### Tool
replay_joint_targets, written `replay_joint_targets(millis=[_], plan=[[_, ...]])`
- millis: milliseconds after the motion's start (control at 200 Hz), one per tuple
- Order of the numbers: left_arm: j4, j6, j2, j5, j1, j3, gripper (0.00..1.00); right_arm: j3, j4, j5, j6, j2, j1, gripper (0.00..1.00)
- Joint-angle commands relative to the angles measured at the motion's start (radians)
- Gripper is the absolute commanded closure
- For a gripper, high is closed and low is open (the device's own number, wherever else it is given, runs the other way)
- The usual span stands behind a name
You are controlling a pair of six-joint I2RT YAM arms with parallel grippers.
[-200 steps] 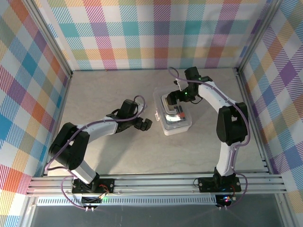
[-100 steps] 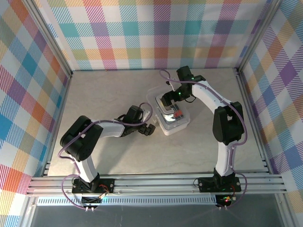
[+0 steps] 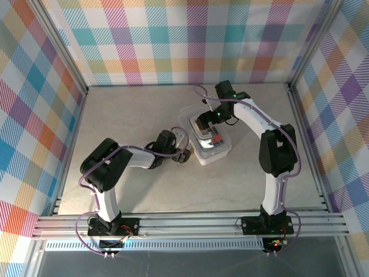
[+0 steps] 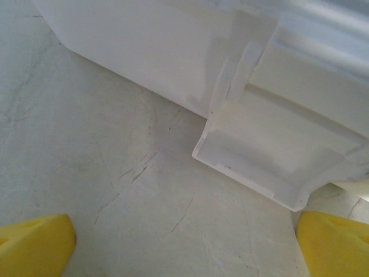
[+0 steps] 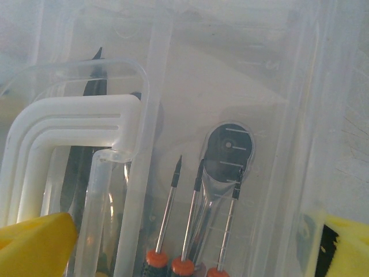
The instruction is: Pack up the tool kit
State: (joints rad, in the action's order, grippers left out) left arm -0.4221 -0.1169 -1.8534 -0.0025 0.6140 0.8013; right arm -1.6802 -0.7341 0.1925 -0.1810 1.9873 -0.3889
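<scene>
The left pincer (image 3: 181,154) stands wide, its yellow fingertips (image 4: 34,245) far apart at the two lower corners of its wrist view, with bare table (image 4: 86,144) between them and nothing held. The tool kit case (image 4: 161,46) lies just ahead of it, the whitish side wall running across the top of that view. A moulded tab (image 4: 271,161) on the case juts toward the pincer, nearer the finger at the right of the view, and touches neither finger. From above, this pincer sits low on the table just beside the case's left long side. The right pincer (image 3: 203,123) is also spread wide and grips nothing; it hangs over the far part of the case, looking down. Below and between its fingers, through the translucent plastic, lie three red-collared screwdrivers (image 5: 172,202) and the round head of the chrome ratchet (image 5: 229,151). The white handle (image 5: 63,124) sits toward the finger at the left of its view.
</scene>
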Motion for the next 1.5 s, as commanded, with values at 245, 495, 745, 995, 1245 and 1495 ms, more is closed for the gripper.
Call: replay_joint_targets(millis=[245, 495, 745, 995, 1245, 1495], plan=[[0.036, 0.043, -0.089, -0.052, 0.011, 0.040, 0.00, 0.036, -0.088, -0.050, -0.035, 0.066, -0.024, 0.01], [0.098, 0.056, -0.050, -0.110, 0.011, 0.045, 0.00, 0.037, -0.090, -0.048, -0.037, 0.064, -0.023, 0.01], [0.146, 0.043, 0.024, -0.135, 0.012, 0.028, 0.01, 0.049, -0.082, -0.041, -0.034, 0.062, -0.023, 0.01], [0.195, 0.028, 0.078, -0.162, 0.011, 0.035, 0.02, 0.068, -0.074, -0.035, -0.032, 0.053, -0.022, 0.01], [0.238, 0.016, 0.118, -0.183, 0.012, 0.045, 0.03, 0.077, -0.070, -0.030, -0.031, 0.051, -0.022, 0.01], [0.258, 0.001, 0.156, -0.191, 0.012, 0.070, 0.04, 0.085, -0.061, -0.024, -0.023, 0.054, -0.022, 0.01]])
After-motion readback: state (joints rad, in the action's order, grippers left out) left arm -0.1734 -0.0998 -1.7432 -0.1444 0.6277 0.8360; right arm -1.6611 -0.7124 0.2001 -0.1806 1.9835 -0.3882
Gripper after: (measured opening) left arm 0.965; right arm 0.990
